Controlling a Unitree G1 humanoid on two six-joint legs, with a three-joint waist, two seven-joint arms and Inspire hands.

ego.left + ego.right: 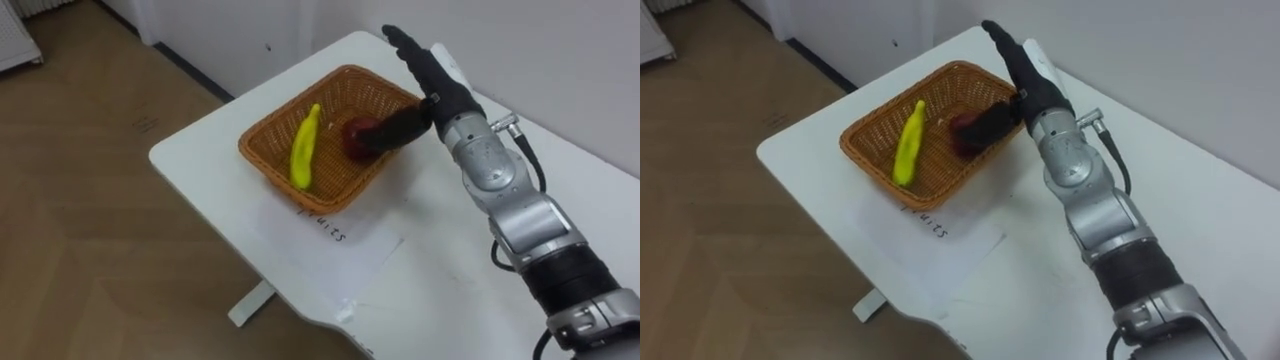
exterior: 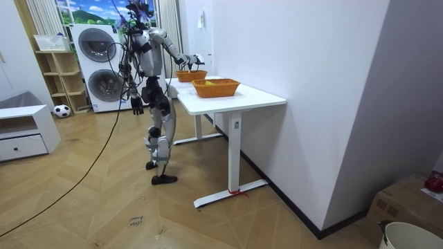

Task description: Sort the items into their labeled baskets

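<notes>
A woven fruit basket (image 1: 268,160) stands near the white table's corner. It holds a yellow banana (image 1: 305,148) and a dark red apple (image 1: 358,137). My right hand (image 1: 432,72) reaches over the basket's far rim with its fingers straight and open. Its thumb (image 1: 400,125) hovers above the apple. In the room view I stand at the table's end with the right arm stretched over the far basket (image 2: 190,75), and my left hand (image 2: 137,105) hangs relaxed at my side.
A sheet of paper (image 1: 335,232) with handwriting lies under the basket's near side. A second woven basket (image 2: 216,87) stands on the table (image 2: 256,99), closer to the room camera. The wall runs just behind the table. Washing machines (image 2: 97,52) stand behind me.
</notes>
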